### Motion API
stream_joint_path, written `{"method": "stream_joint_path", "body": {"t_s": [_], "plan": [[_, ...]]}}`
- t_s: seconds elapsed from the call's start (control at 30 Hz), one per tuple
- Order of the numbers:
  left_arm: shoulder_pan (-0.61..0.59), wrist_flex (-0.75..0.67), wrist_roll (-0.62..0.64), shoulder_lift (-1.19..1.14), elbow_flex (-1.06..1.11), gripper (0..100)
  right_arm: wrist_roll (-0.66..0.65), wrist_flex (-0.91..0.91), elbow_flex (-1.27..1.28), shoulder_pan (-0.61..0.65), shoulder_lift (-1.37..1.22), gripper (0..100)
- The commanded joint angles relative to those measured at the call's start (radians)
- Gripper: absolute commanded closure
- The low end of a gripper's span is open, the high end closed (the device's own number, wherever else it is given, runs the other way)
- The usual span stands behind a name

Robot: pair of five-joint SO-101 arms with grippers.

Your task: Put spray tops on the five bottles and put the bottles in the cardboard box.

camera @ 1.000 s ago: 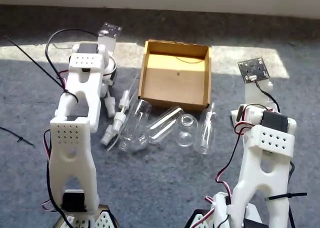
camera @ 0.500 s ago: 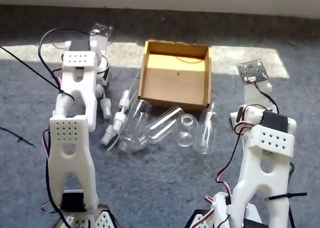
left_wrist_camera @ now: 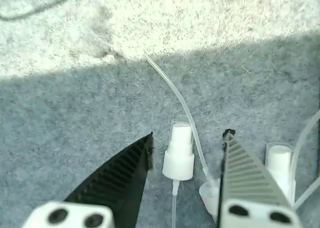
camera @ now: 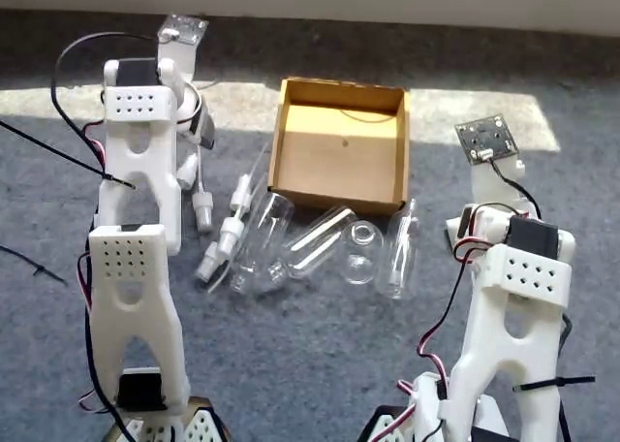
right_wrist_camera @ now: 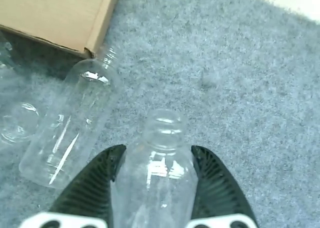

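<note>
My left gripper (left_wrist_camera: pixel 189 137) stands open over the grey carpet, one finger on each side of a white spray top (left_wrist_camera: pixel 179 152) that lies there with its thin tube. A second spray top (left_wrist_camera: pixel 278 160) lies beside it. From above, the left gripper (camera: pixel 194 161) is at the back left, just behind several spray tops (camera: pixel 229 236). My right gripper (right_wrist_camera: pixel 159 150) is shut on a clear bottle (right_wrist_camera: pixel 160 178), neck pointing away from the wrist. Another clear bottle (right_wrist_camera: pixel 75 123) lies by the cardboard box (right_wrist_camera: pixel 55 13). Several uncapped bottles (camera: pixel 315 240) lie in front of the box (camera: pixel 339 146).
The cardboard box's floor (camera: pixel 334 156) is bare. Black cables (camera: pixel 58 122) trail across the carpet at the left. A sunlit strip of carpet (camera: pixel 58 103) runs behind the arms. Open carpet (camera: pixel 310 355) lies between the two arm bases.
The left arm has risen a little, carrying its gripper straight up. The right arm has barely shifted.
</note>
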State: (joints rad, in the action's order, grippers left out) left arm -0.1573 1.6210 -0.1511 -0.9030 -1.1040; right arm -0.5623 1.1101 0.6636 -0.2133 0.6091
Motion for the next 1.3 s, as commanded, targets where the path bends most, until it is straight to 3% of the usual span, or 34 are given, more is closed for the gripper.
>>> {"method": "stream_joint_path", "body": {"t_s": [0.0,0.23,0.8,1.1,1.27], "plan": [[-0.03,0.055,-0.029,0.071,-0.101,79,-0.012,0.005,-0.008,0.004,0.031,99.5],[-0.097,0.051,-0.057,-0.035,-0.105,79,-0.012,0.005,-0.008,0.005,0.031,99.5],[-0.05,0.046,-0.087,-0.159,-0.105,79,-0.012,0.005,-0.007,0.004,0.031,99.5],[-0.022,0.046,-0.091,-0.252,-0.107,85,-0.014,0.007,-0.007,0.004,0.031,99.5],[-0.025,0.054,-0.091,-0.234,-0.151,97,-0.014,0.007,-0.008,0.004,0.031,99.5]]}}
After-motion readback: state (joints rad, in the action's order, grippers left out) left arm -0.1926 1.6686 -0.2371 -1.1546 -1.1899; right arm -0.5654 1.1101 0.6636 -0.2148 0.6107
